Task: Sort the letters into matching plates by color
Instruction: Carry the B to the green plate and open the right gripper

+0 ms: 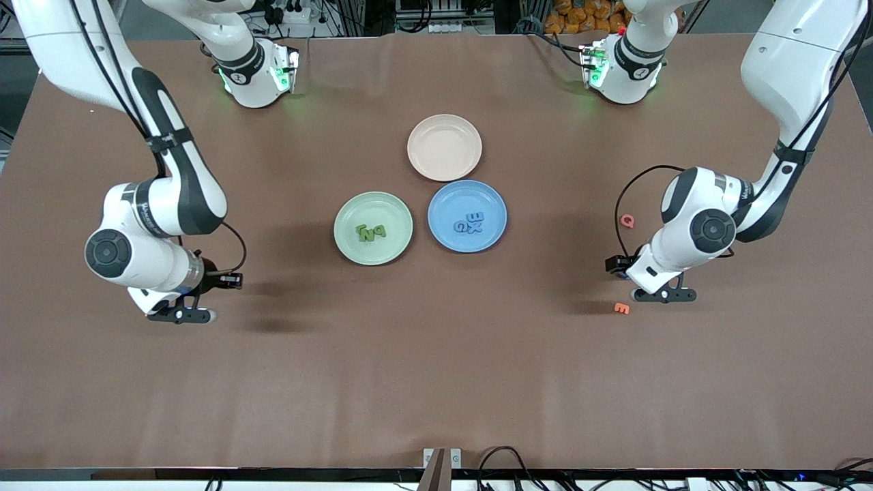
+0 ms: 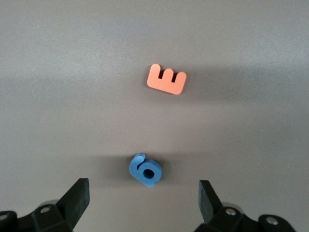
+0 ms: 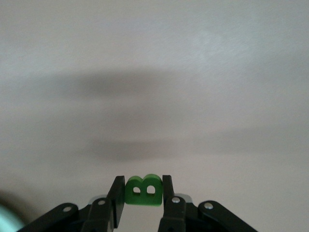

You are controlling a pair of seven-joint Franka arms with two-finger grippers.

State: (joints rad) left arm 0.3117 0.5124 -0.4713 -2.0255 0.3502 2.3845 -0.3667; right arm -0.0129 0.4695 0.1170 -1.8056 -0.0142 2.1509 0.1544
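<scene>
Brown cloth covers the whole table, and from my front camera I see three plates at its middle: a pale green plate holding a cluster of green letters, a blue plate beside it with blue letters, and a beige-pink plate just beside both, farther from that camera.

Toward the left arm's end lie a pinkish Q and an orange E, the E nearer the camera.

My front view hides what the wrist cameras give me. On the right wrist feed, the right gripper is clamped on a green letter B, lifted above bare cloth; from the front I see only that gripper hanging low at the right arm's end of the table, elbow bent.

On the left wrist feed, the left gripper stands with its fingers wide apart, straddling a blue letter that lies on the cloth, the orange E near it. From the front, that gripper points down beside the E, and the blue letter is mostly hidden by the gripper.
</scene>
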